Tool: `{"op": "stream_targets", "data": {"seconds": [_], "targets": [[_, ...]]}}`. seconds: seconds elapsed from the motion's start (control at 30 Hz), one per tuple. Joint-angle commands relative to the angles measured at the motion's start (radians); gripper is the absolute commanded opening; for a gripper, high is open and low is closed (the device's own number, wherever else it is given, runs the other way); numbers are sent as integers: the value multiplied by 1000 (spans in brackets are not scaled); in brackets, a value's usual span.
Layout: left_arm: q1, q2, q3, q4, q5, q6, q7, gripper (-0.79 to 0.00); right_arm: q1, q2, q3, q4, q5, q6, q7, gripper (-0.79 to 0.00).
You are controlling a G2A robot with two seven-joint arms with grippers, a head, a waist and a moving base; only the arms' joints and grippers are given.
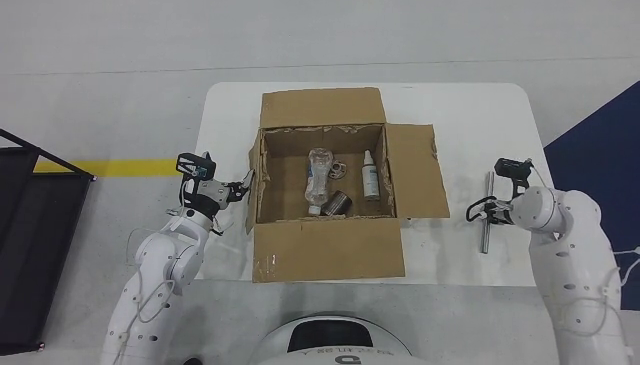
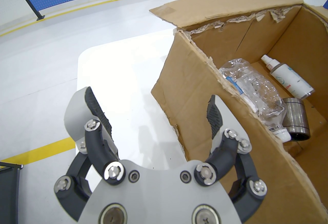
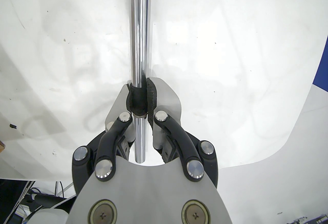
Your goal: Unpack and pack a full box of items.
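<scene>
An open cardboard box [image 1: 325,240] stands mid-table with its flaps spread. Inside lie a crumpled clear plastic bottle [image 1: 318,177] [image 2: 252,90], a white spray bottle [image 1: 371,177] [image 2: 287,76] and a metal cylinder [image 1: 339,203] [image 2: 297,119]. My left gripper [image 1: 236,191] [image 2: 153,107] hangs open just outside the box's left wall, with nothing between its fingers. Over the table's right part, my right gripper [image 1: 484,211] [image 3: 140,96] is shut on a shiny steel rod [image 1: 488,215] [image 3: 139,17], which runs lengthwise through the pads, just above or on the white table.
The white table [image 1: 460,115] has bare room right of the box and along the far edge. A black rack [image 1: 30,235] stands on the floor to the left. The box's right flap [image 1: 415,170] lies flat toward the right arm.
</scene>
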Motion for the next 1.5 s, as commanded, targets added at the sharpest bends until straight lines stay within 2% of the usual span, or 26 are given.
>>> {"op": "stream_targets", "data": {"seconds": [0.0,0.1,0.2,0.3,0.4,0.47,0.57,0.77,0.93,1.1,1.33,1.47], "targets": [[0,0,0,0,0,0,0,0,-9,0,12,-13,20,-6,-13,-785],[0,0,0,0,0,0,0,0,-24,0,49,-25,97,-10,-35,-785],[0,0,0,0,0,0,0,0,-29,-2,122,-18,255,-24,-72,-785],[0,0,0,0,0,0,0,0,-41,-5,202,7,459,-70,-114,-785],[0,0,0,0,0,0,0,0,-42,-8,276,71,713,-169,-123,-785],[0,0,0,0,0,0,0,0,-37,-8,320,148,894,-269,-86,-785],[0,0,0,0,0,0,0,0,-8,-6,357,265,1140,-364,-1,-785],[0,0,0,0,0,0,0,0,68,-2,335,407,1444,-459,188,-785],[0,0,0,0,0,0,0,0,135,-6,257,440,1523,-465,218,-785],[0,0,0,0,0,0,0,0,159,-8,190,392,1521,-463,184,-785],[0,0,0,0,0,0,0,0,149,-19,24,158,1407,-443,86,-785],[0,0,0,0,0,0,0,0,144,-24,-66,33,1279,-399,-25,-785]]}}
